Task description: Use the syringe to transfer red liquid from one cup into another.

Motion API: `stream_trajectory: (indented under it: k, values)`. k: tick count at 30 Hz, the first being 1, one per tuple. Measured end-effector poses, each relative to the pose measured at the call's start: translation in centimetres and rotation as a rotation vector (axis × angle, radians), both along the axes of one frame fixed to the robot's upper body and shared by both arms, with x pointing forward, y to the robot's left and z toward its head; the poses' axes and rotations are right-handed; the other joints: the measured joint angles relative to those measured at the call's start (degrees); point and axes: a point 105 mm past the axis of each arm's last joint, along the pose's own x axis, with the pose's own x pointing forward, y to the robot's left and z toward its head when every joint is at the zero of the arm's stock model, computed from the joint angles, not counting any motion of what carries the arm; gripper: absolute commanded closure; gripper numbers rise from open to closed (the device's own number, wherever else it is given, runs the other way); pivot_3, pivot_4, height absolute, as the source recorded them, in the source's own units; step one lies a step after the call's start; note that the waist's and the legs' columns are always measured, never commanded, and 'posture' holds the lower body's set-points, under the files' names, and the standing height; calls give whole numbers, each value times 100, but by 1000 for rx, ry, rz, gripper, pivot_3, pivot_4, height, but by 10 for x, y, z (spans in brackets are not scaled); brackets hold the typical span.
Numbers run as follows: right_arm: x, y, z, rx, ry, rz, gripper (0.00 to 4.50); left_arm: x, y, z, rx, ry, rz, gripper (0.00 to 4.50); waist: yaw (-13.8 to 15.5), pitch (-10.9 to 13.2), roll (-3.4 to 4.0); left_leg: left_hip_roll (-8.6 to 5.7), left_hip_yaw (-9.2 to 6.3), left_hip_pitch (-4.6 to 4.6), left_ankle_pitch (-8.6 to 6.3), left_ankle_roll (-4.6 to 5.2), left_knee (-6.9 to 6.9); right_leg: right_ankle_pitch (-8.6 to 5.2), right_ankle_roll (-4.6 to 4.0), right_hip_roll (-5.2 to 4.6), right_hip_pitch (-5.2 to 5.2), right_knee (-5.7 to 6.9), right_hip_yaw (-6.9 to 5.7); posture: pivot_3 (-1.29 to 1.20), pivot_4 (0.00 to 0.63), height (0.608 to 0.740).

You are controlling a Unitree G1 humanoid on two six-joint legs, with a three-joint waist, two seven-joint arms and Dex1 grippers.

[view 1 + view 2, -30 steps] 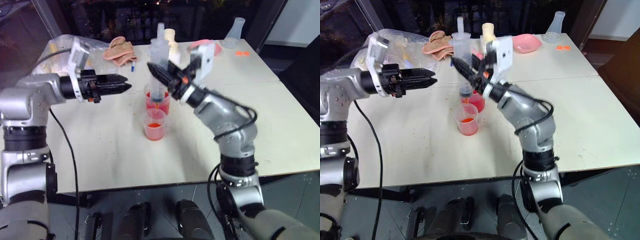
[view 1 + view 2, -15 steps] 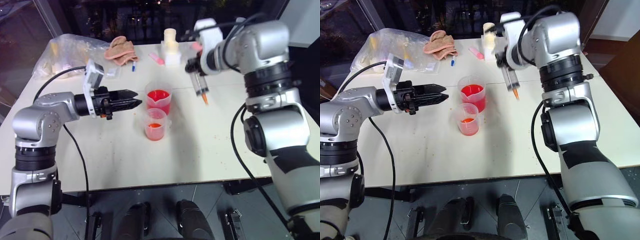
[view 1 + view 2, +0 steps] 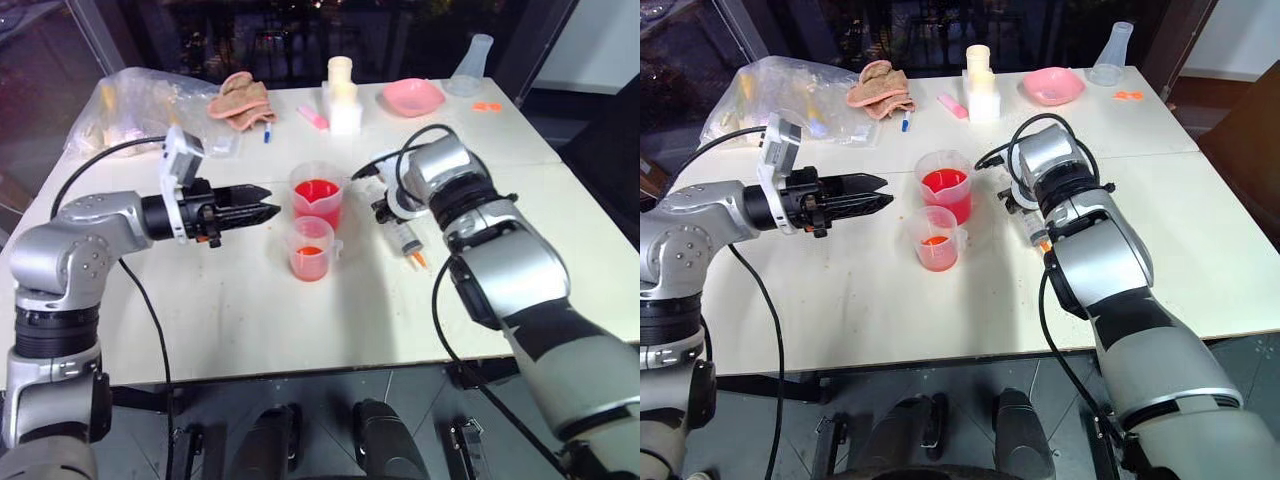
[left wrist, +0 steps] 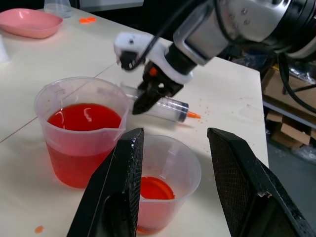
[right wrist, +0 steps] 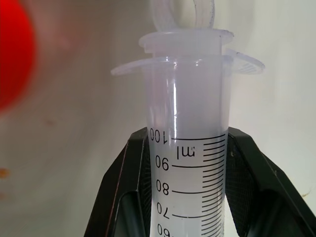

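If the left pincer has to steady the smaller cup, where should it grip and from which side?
Take the smaller cup by its upper wall just under the rim, coming level from the robot's left, where the open left pincer already points. It stands upright, its near-empty top is bare, and the taller cup crowds its far side.

The syringe (image 5: 190, 148) runs off the bottom edge in the right wrist view, its tip out of frame and its plunger ring clipped at the top. At left, a red blur (image 5: 12, 64) is cut by the edge. In the head views, the right arm hides much of the syringe's barrel.
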Motion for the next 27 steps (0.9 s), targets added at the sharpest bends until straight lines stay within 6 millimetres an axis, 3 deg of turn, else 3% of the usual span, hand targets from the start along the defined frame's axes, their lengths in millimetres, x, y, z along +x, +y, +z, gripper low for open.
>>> stream_trajectory:
  k: [1, 4, 6, 7, 8, 13, 16, 19, 22, 25, 27]
  values:
    - [0, 0, -3, -6, 1, 8, 3142, -2, 2, 0, 10, 4, 1, 2346, -12, 0, 0, 0, -1, 0, 0, -1, 0, 0, 0, 1, 0, 0, 0, 0, 150, 740]
    - [1, 0, -4, -23, 0, 15, 1768, -3, 5, -1, 22, 7, 4, 2326, -37, 0, 0, 0, -5, 1, 1, -1, 1, 0, 0, 2, 2, 0, -1, 0, 150, 740]
    - [2, -4, -3, -43, -8, 12, 622, -5, 6, -1, 27, 8, 3, 2326, -39, 0, 0, -1, -6, 1, 0, -2, 1, 0, 0, 2, 4, 0, -2, 0, 150, 740]
    - [2, -5, -3, -48, -11, 11, 211, -5, 6, 0, 26, 8, 2, 2326, -44, 0, 0, -1, -6, 1, 0, -2, 1, 0, 0, 2, 4, 0, -2, 0, 150, 740]
    - [2, -6, -2, -53, -13, 10, 93, -6, 6, 0, 23, 9, -1, 2326, -50, 0, 0, -1, -6, 2, 0, -2, 1, 0, 0, 2, 4, 0, -2, 0, 150, 740]
    - [0, -6, -1, -18, 8, 20, 93, -7, 4, 2, 10, 9, -17, 2326, -73, 0, 0, 1, -8, 2, 1, -3, -2, 0, -1, 6, 2, 1, -2, 0, 150, 740]
    - [1, -15, 10, -3, -8, 8, 93, -7, 3, 4, 9, 4, -21, 2326, -63, 0, 1, -1, -8, 1, 1, -3, 0, 0, -1, 6, 2, -1, -3, 0, 150, 740]
    - [0, -22, 30, 25, -40, 4, 93, -8, 3, 5, 9, 5, -34, 2326, -56, 1, 1, -1, -8, 0, 1, -3, -1, 0, -1, 5, 2, -2, -4, 0, 150, 740]
    - [-6, -31, 65, 76, -86, -3, 93, -7, 6, 6, 9, 10, -34, 2326, -45, 1, 2, -1, -8, -1, 0, -2, -1, 0, -1, 4, 1, -3, -5, 0, 150, 740]
    - [-21, -38, 102, 135, -198, 55, 93, -6, 7, 10, 9, 9, -36, 2326, 0, 0, 0, 1, -12, -1, -1, -1, -1, 0, 0, 3, 5, -10, -10, 0, 150, 740]
    - [-35, -39, 107, 204, -236, 112, 93, -5, 10, 14, 8, 6, -33, 2326, 32, 0, 0, 2, -10, -1, -3, 1, 1, 0, 0, 2, 8, -13, -13, 0, 150, 740]
